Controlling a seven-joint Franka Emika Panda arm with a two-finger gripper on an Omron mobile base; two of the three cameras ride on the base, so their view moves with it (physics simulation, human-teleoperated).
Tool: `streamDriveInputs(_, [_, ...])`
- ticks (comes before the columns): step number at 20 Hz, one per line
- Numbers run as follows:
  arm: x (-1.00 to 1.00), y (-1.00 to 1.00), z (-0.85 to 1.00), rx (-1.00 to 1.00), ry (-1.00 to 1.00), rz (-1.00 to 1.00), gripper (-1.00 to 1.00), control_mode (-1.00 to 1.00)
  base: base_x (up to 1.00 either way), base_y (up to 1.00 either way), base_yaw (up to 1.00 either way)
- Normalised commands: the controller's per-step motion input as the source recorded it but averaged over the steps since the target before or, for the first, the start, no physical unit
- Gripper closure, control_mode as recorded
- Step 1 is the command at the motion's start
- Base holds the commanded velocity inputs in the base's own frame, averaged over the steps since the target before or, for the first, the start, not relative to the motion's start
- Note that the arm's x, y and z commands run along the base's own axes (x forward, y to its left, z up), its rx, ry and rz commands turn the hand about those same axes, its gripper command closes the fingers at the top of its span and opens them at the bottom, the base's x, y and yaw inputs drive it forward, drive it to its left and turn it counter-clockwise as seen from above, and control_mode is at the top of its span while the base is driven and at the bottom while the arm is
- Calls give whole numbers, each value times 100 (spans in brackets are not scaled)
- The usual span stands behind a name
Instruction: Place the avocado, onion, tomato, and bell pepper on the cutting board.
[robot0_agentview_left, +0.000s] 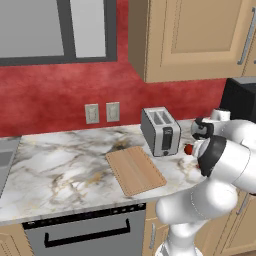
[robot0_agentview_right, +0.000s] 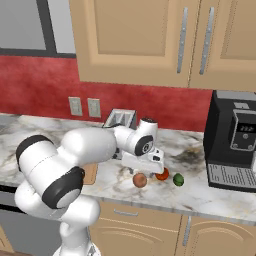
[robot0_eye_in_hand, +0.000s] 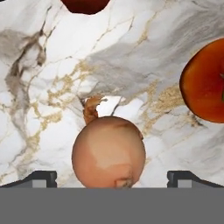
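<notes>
The pincer (robot0_eye_in_hand: 112, 177) is spread wide, the onion (robot0_eye_in_hand: 108, 152) low in the frame between its fingertips (robot0_eye_in_hand: 41, 177). The tomato (robot0_eye_in_hand: 204, 83) sits at the right edge on the table (robot0_eye_in_hand: 52, 65).

White-and-grey marbled counter (robot0_agentview_left: 60, 165), cutting board (robot0_agentview_left: 135, 170) at centre, toaster (robot0_agentview_left: 160, 131) at its 1 o'clock, onion (robot0_agentview_right: 140, 180), tomato (robot0_agentview_right: 162, 174), avocado (robot0_agentview_right: 178, 179) in a row, coffee machine (robot0_agentview_right: 234, 142) at 3 o'clock.

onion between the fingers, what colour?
Pale tan-peach, with a brownish patch near its bottom; the onion shows best in the hand view.
</notes>
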Motion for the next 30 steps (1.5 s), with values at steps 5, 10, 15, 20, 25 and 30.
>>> streamDriveInputs(5, [0, 0, -25, 0, 4, -1, -100, -100, 0, 0, 0])
streamDriveInputs(10, [0, 0, -29, 0, 5, -1, -100, -100, 0, 0, 0])
streamDriveInputs(15, [0, 0, -31, 0, 5, -1, 100, -100, 0, 0, 0])
streamDriveInputs(20, [-16, 0, 9, 2, 0, -1, 100, -100, 0, 0, 0])
streamDriveInputs(25, [-36, 7, 44, 0, 0, 0, 100, -100, 0, 0, 0])
streamDriveInputs(30, [-56, 31, 78, 0, 0, 0, 100, -100, 0, 0, 0])
